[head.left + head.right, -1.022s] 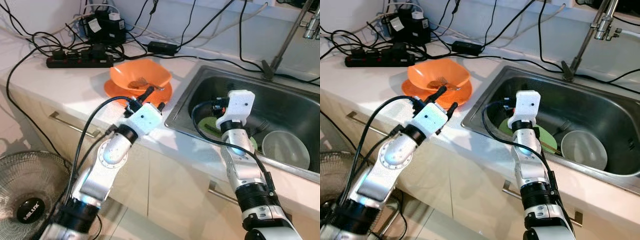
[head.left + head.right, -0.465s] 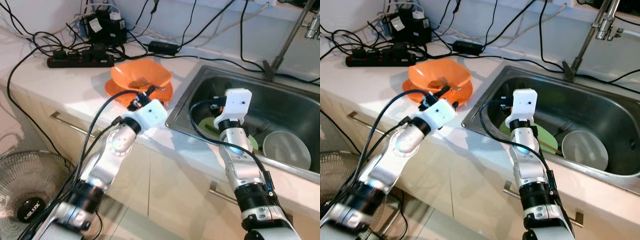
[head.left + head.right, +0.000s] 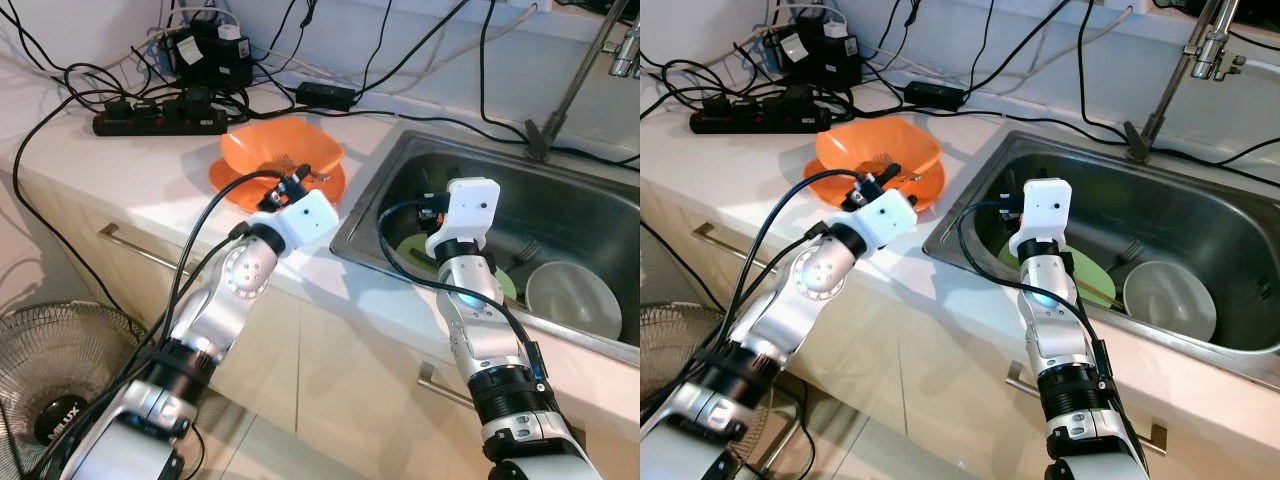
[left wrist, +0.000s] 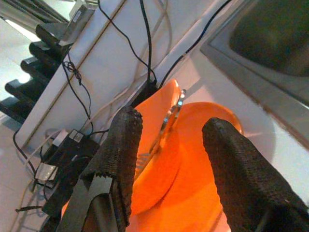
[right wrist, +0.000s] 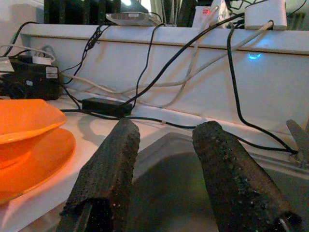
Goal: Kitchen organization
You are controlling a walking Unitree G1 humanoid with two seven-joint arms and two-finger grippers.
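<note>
Textured black fingers (image 4: 123, 159) of left pincer (image 4: 169, 159) gape toward glossy orange bowl (image 3: 282, 152); right pincer (image 5: 164, 169) gapes over steel sink (image 3: 570, 215).

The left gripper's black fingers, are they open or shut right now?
Open. The left gripper shows a wide gap between its fingers, with the orange bowl visible beyond.

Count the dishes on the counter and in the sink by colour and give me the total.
Orange: 2, an orange bowl resting on an orange plate on the counter.
Green: 1, a green plate in the sink.
White: 1, a white bowl in the sink.
Total: 4 dishes.
</note>
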